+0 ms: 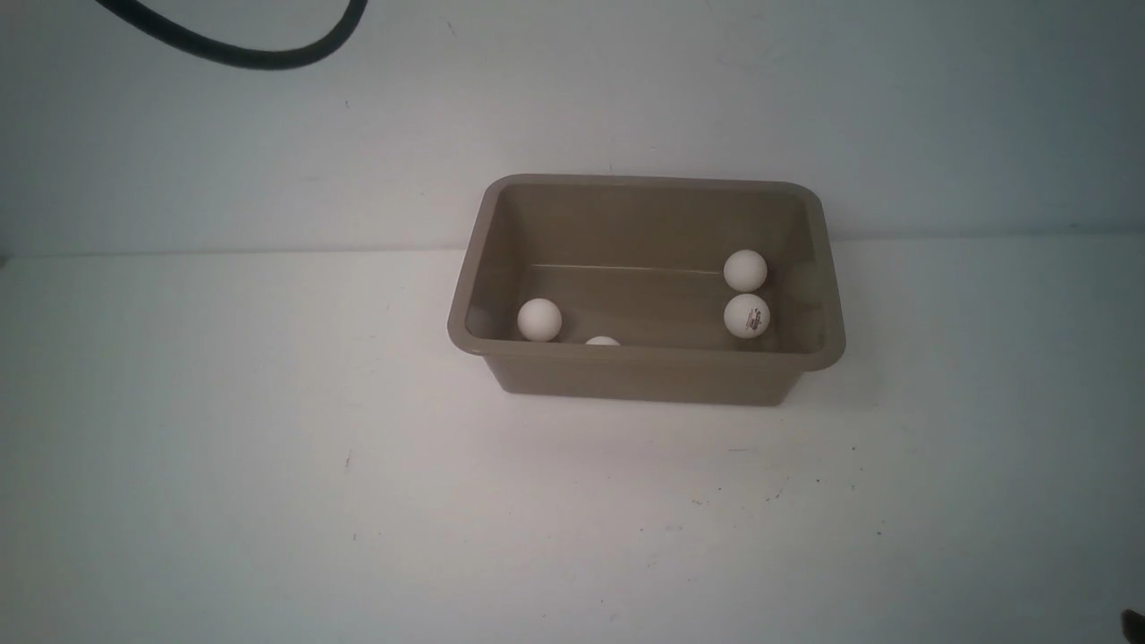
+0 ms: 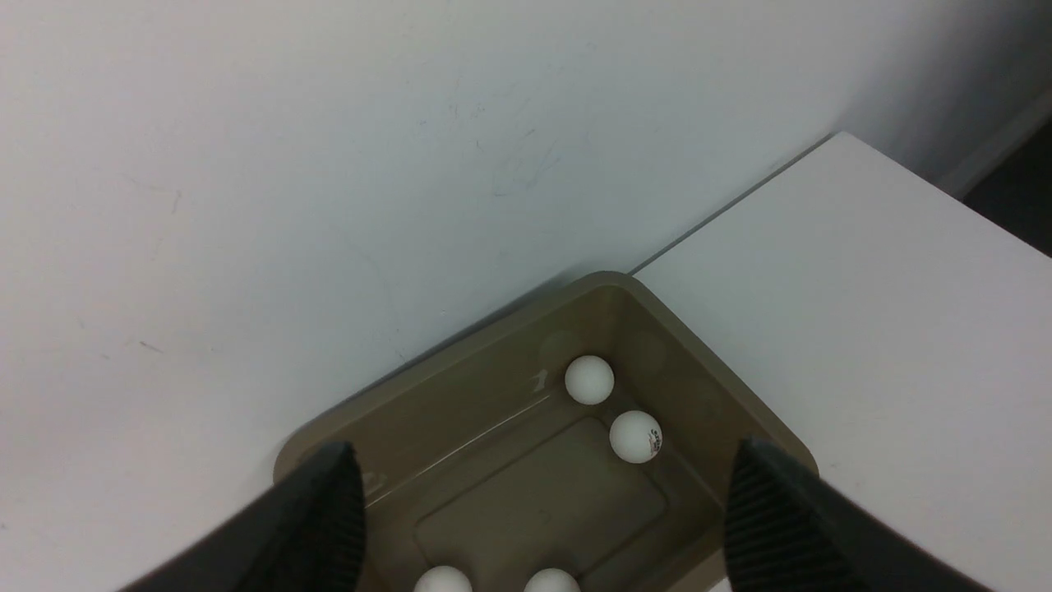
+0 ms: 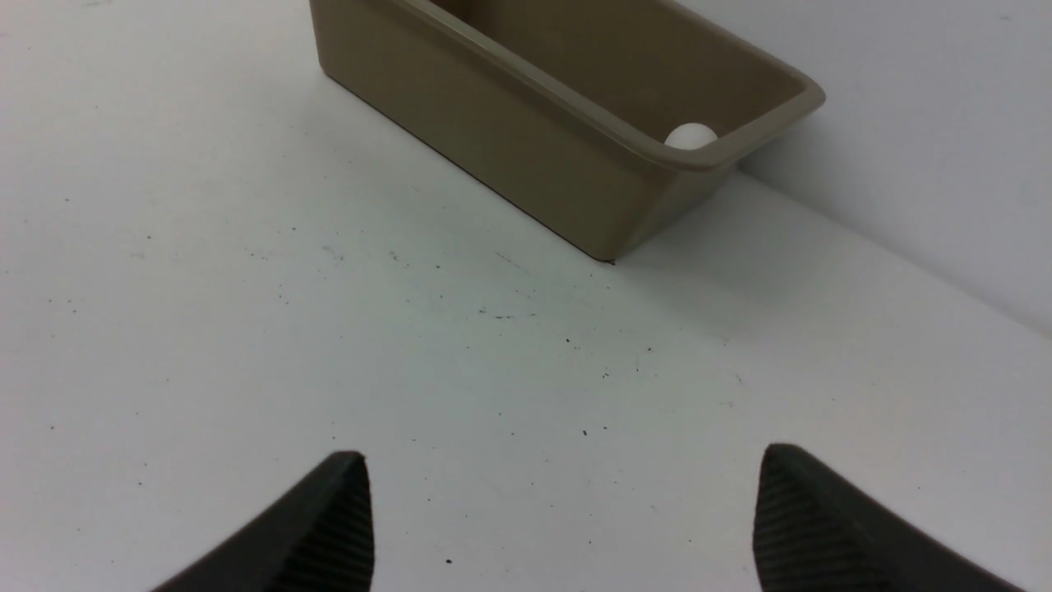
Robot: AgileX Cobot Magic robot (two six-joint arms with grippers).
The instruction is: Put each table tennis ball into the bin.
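The taupe bin (image 1: 640, 380) stands by the back wall, right of centre. Several white table tennis balls lie on its floor: one at the near left (image 1: 539, 319), one half hidden behind the front rim (image 1: 602, 341), and a touching pair on the right (image 1: 745, 270), the nearer with a dark logo (image 1: 747, 315). My left gripper (image 2: 546, 448) hangs open high up, short of the bin (image 2: 477, 386), with nothing between its fingers; the logo ball (image 2: 635, 436) lies beyond. My right gripper (image 3: 563, 454) is open and empty over bare table, short of the bin (image 3: 493, 140). Only a tip of my right gripper shows in the front view.
A black cable (image 1: 241, 54) loops down at the top left in front of the wall. The white table (image 1: 268, 447) runs wide on both sides of the bin. Its right edge (image 2: 945, 193) lies past the bin in the left wrist view.
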